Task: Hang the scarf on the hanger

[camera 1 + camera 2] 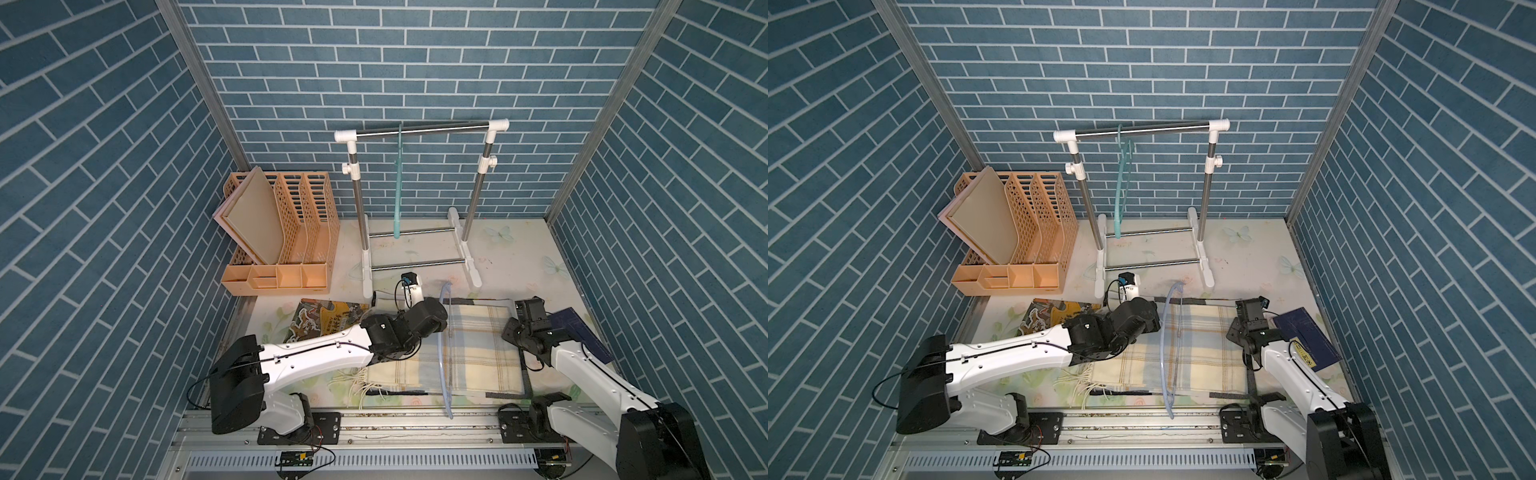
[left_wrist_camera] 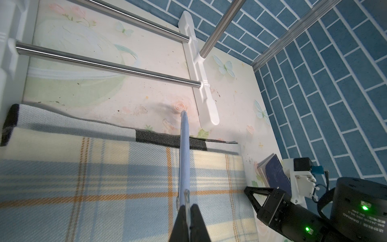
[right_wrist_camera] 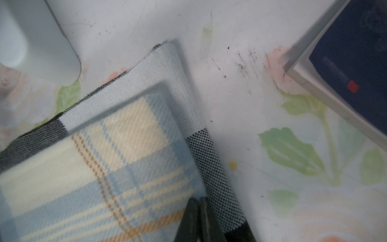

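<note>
The scarf point(image 1: 482, 345) point(image 1: 1204, 349) is cream, blue and orange plaid, lying flat on the table between the arms. A pale blue hanger point(image 1: 441, 353) point(image 1: 1163, 349) arcs across the scarf from the table's front edge toward the rack. My left gripper point(image 2: 188, 206) is shut on the hanger point(image 2: 185, 157), over the scarf point(image 2: 83, 178). My right gripper point(image 3: 198, 200) is shut at the right edge of the scarf point(image 3: 104, 167), holding nothing. In the top views both grippers' jaws are largely hidden under their wrists.
A black-and-white knit cloth point(image 3: 213, 167) lies under the scarf. At the back is a clothes rack point(image 1: 419, 129) with a teal hanger point(image 1: 398, 187) on it. An orange file organiser point(image 1: 282, 232) is back left, a picture book point(image 1: 324, 320) left, a dark blue book point(image 1: 582, 332) right.
</note>
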